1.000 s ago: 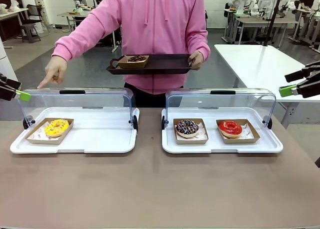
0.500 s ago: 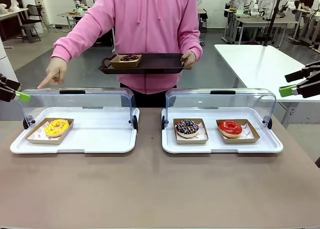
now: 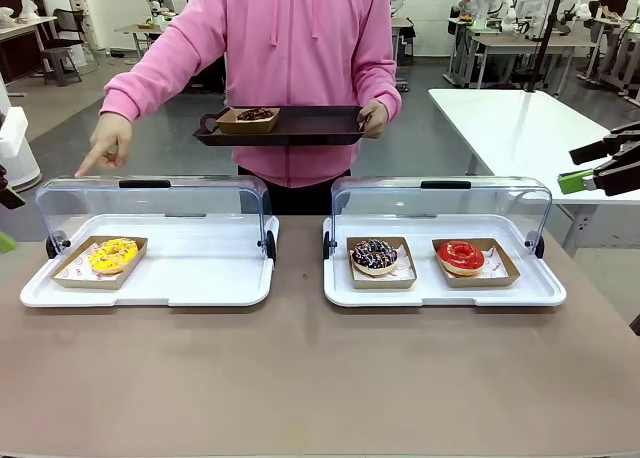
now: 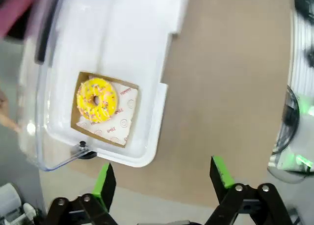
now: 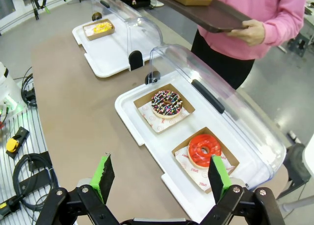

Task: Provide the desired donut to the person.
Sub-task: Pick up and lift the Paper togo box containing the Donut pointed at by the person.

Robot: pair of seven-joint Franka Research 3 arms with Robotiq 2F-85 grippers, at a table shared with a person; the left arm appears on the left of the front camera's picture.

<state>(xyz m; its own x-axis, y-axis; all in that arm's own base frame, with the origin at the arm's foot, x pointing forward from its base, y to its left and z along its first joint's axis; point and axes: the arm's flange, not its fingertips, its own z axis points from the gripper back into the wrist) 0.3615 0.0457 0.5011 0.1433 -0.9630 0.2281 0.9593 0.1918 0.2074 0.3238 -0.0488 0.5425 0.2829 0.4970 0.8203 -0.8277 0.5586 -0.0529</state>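
Beside the left case, the left gripper is spread wide, holding nothing; the right gripper, near the right case, likewise. The yellow donut lies at the left case's left end; behind, the person's hand points toward it.

bright even light; my left wrist view blurs around the yellow donut, glare on the clear lid beside it.
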